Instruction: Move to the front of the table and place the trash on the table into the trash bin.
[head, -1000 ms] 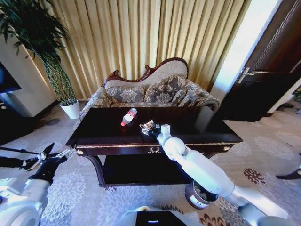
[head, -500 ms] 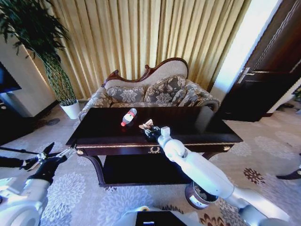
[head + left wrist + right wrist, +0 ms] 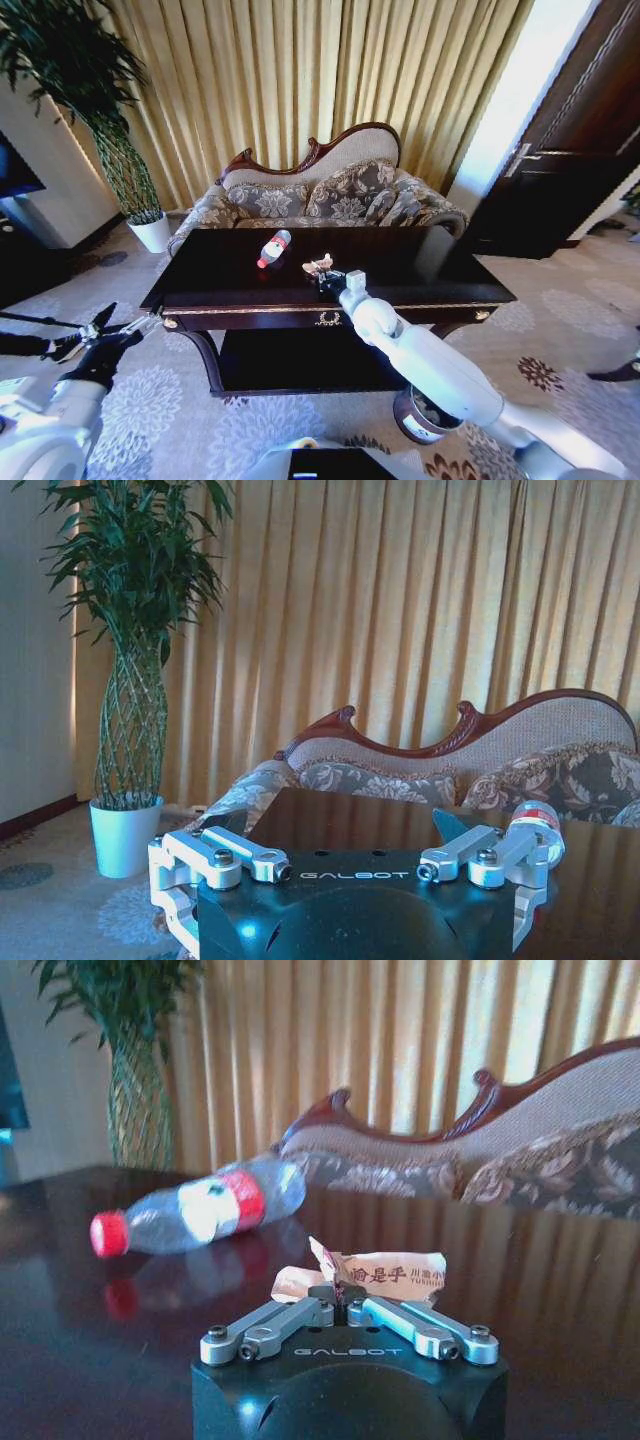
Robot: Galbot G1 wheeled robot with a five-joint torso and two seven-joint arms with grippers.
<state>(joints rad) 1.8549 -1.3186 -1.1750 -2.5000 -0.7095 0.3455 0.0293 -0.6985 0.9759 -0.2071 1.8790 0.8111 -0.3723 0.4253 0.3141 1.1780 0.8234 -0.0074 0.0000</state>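
Observation:
A clear plastic bottle (image 3: pixel 273 248) with a red label and a red cap (image 3: pixel 108 1233) lies on its side on the dark glossy table (image 3: pixel 250 311). Right of it a crumpled pale paper wrapper (image 3: pixel 318 266) with printed characters (image 3: pixel 385 1272) sits low over the tabletop. My right gripper (image 3: pixel 328 280) is shut on the wrapper's near edge, fingertips together (image 3: pixel 340 1310). My left gripper (image 3: pixel 95 335) hangs open at the lower left, off the table's left end (image 3: pixel 340 865). The round dark trash bin (image 3: pixel 425 412) stands on the carpet under my right arm, partly hidden by it.
A patterned sofa (image 3: pixel 330 195) stands behind the table before gold curtains. A tall plant in a white pot (image 3: pixel 152 232) is at the back left, a dark door (image 3: pixel 560 170) at the right. Patterned carpet (image 3: pixel 260 420) lies in front of the table.
My right gripper has shifted slightly to the right along the table with the paper wrapper in its fingers. The bottle and my left arm have stayed put.

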